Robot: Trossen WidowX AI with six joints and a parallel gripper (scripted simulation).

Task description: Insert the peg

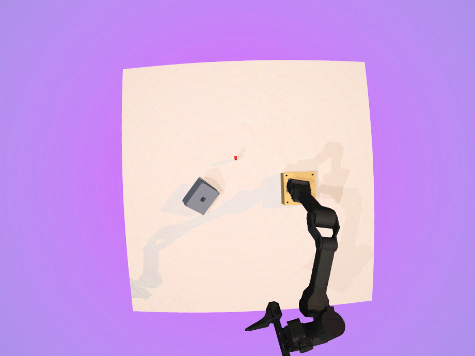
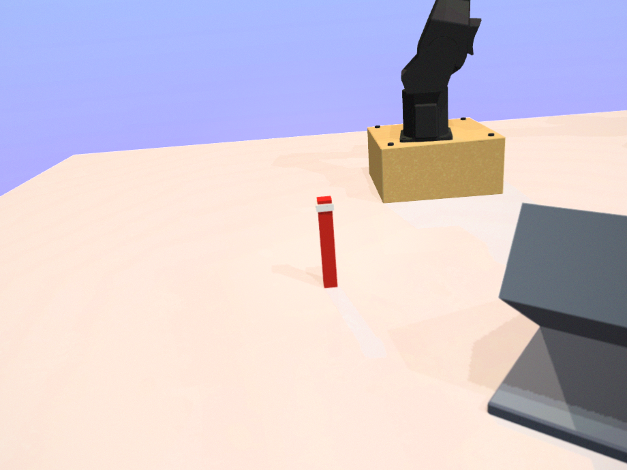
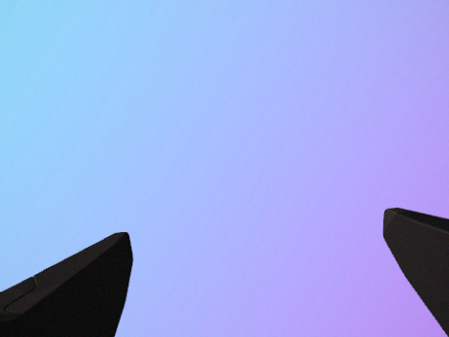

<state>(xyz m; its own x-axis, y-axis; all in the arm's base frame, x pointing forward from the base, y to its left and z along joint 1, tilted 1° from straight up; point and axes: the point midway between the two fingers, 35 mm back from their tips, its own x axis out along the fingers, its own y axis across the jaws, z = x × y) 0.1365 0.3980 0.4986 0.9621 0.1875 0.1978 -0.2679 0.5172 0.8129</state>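
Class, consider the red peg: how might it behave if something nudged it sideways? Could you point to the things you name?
The red peg (image 1: 235, 158) (image 2: 328, 250) would probably tip rather than slide, being tall and standing on a narrow end. Once down, its flat sides should likely discourage rolling.

A red peg (image 1: 235, 158) (image 2: 327, 247) with a white band near its top is standing upright on the table; a grey sloped panel (image 1: 207, 193) (image 2: 567, 265) is resting well apart, showing one dark hole (image 1: 203, 199).

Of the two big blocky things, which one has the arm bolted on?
The tan block: the arm stands on its flat top. The grey panel is sloped, with a hole in its face.
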